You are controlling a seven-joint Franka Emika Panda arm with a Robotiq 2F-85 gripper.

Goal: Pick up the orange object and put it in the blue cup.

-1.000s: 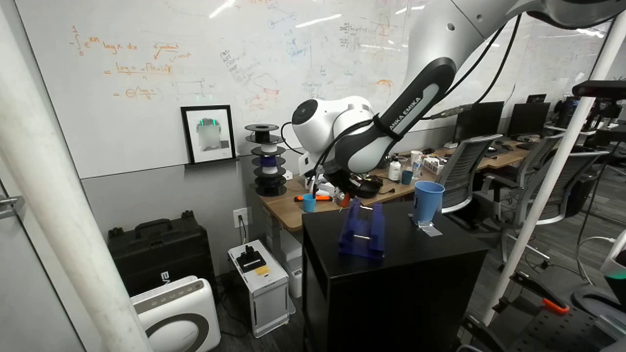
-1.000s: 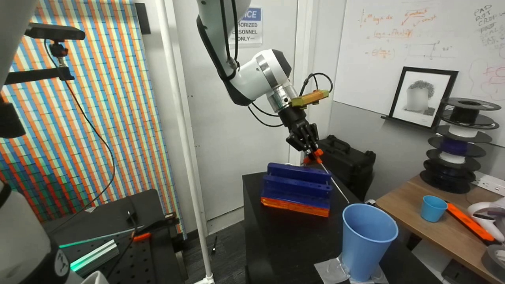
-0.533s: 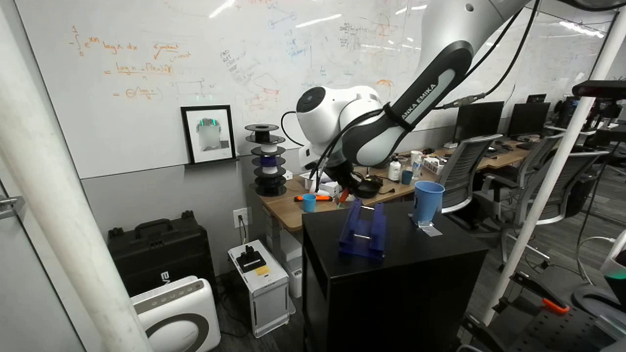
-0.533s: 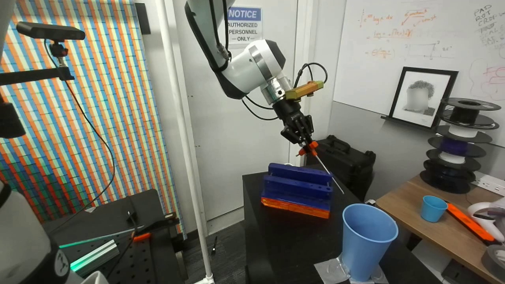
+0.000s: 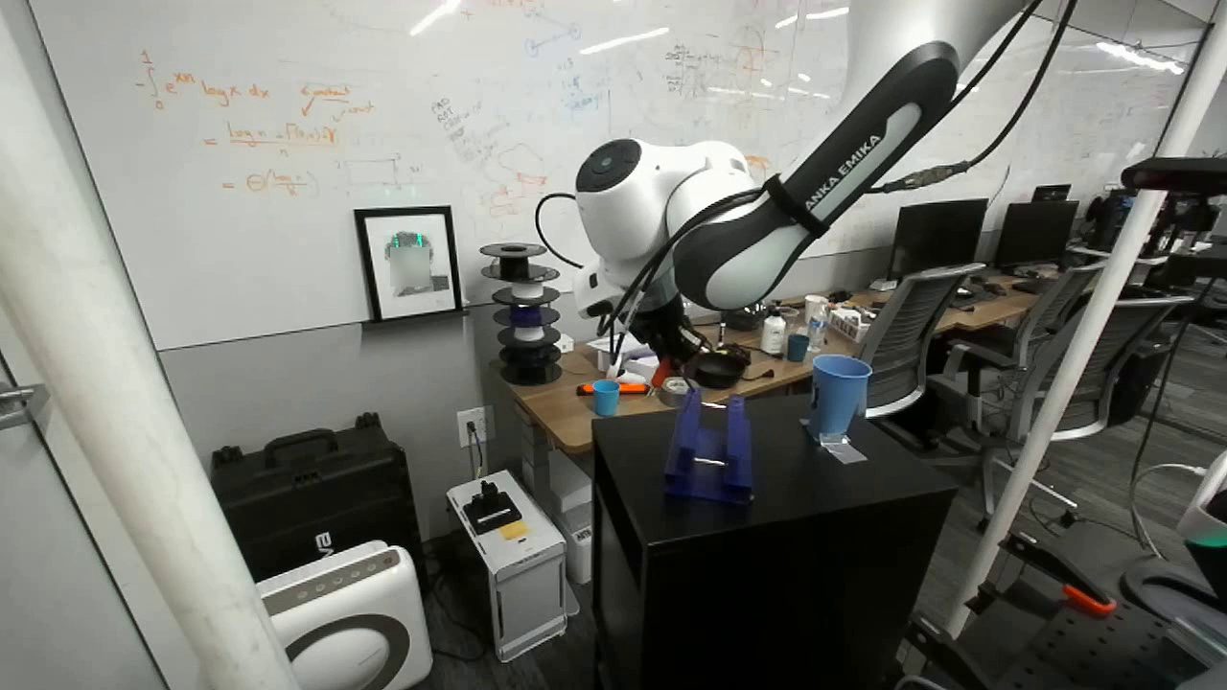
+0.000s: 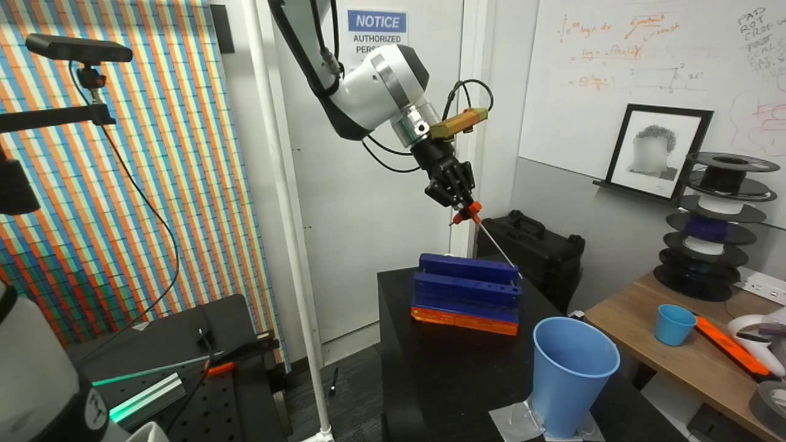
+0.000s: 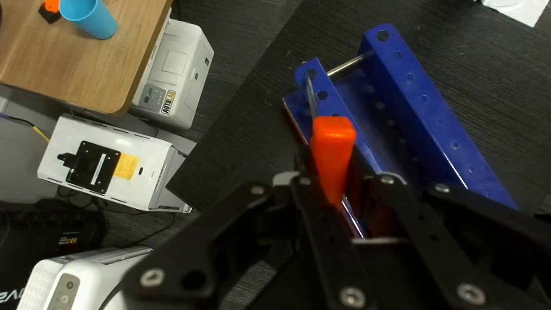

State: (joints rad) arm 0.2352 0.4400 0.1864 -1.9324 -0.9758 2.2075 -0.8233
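In an exterior view, the fingers, higher than the blue block, clamp the orange object; best steer its thin shaft clear of the block, then lower it tip-first into the upright blue cup at right.

Can pass between blue cup and blue block; maybe blocked right under the tool by that block.
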